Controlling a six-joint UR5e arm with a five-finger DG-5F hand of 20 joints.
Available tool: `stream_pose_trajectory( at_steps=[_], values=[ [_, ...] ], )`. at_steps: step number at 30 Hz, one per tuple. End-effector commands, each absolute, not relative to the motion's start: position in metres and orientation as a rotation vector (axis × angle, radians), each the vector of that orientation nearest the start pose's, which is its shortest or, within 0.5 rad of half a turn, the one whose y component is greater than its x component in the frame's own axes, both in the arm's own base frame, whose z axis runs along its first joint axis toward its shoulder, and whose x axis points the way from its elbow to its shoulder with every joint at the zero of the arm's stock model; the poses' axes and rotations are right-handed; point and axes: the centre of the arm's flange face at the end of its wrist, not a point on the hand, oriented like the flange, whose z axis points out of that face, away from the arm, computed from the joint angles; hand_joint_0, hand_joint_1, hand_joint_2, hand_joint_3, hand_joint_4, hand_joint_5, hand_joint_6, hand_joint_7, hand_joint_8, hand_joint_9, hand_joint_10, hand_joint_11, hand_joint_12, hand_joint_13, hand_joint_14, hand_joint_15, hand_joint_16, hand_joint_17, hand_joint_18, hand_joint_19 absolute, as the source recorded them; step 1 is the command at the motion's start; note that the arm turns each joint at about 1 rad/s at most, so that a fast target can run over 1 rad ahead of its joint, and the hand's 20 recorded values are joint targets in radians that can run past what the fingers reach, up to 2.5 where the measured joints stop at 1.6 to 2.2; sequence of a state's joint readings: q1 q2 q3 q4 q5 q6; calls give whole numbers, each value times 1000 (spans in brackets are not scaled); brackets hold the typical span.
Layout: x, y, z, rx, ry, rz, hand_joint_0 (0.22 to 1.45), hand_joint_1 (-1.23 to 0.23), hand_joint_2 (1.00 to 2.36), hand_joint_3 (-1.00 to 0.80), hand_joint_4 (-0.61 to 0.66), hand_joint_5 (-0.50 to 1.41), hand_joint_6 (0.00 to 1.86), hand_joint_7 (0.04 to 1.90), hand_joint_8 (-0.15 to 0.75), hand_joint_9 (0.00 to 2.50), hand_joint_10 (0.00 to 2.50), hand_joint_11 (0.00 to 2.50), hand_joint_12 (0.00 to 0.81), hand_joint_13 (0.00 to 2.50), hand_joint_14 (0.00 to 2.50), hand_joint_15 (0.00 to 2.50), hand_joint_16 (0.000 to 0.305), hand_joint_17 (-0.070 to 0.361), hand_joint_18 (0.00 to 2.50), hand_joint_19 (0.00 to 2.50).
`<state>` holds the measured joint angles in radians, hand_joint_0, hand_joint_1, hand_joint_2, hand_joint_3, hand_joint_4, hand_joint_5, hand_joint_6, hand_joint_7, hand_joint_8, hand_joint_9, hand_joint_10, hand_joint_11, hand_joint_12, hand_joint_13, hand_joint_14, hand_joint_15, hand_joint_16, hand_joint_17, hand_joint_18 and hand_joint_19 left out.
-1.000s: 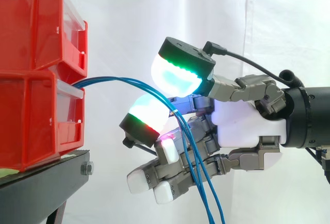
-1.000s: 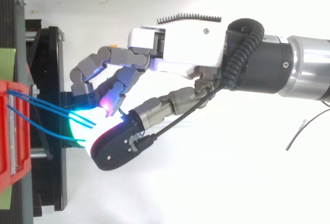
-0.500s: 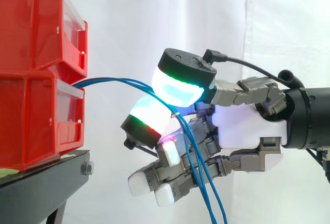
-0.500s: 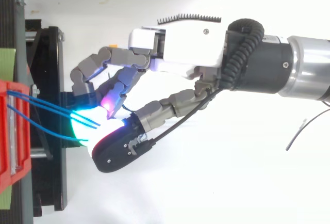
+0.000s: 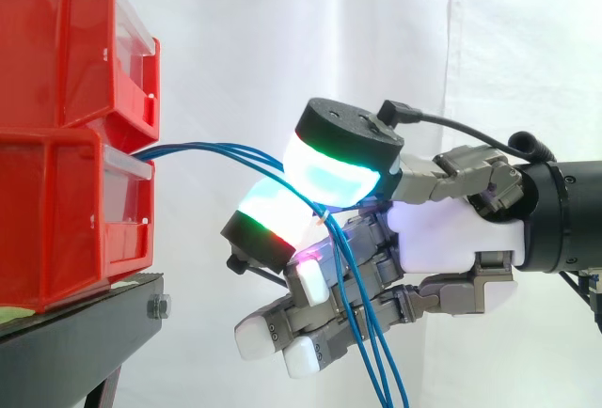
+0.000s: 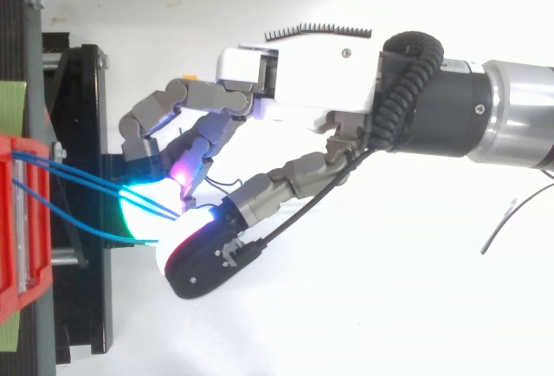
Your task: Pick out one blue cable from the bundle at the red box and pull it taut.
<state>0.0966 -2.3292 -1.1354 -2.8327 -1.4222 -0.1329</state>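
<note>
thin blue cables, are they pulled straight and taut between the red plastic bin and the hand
No, the thin blue cables arc out of the lower red plastic bin and droop past the hand.

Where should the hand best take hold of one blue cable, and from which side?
Grip the arched span between the red bin and the hand, not the hanging part, where the blue cables run bunched. Seen from above, they fan apart on that span and the outermost strand lies clear. Probably come from the side away from the bin, pinching from above and below.
</note>
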Motion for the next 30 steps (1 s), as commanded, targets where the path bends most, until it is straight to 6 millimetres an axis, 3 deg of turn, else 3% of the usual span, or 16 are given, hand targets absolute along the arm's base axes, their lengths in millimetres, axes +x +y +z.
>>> stream_pose_trajectory(
  at_steps=[1,15,18,22,30],
  values=[
    [771,-74,244,1151,1253,1062,747,-906,1000,-500,-24,-192,886,1263,272,947,25,682,314,691,11,265,45,102,596,414],
    [771,-75,244,1154,1255,1061,737,-945,1000,-500,24,-193,891,1224,265,953,24,670,312,698,11,266,45,101,607,403],
    [771,-76,245,1157,1252,1062,652,-941,1000,-500,75,-188,887,1207,260,956,25,673,312,699,11,267,44,100,600,421],
    [770,-76,245,1159,1255,1061,532,-802,1000,-500,113,-182,868,1139,275,978,21,671,323,710,12,279,48,107,608,442],
    [771,-76,246,1158,1254,1064,511,-524,1000,-500,114,-171,850,1154,283,1030,23,665,330,727,11,275,49,110,618,462]
  ],
)
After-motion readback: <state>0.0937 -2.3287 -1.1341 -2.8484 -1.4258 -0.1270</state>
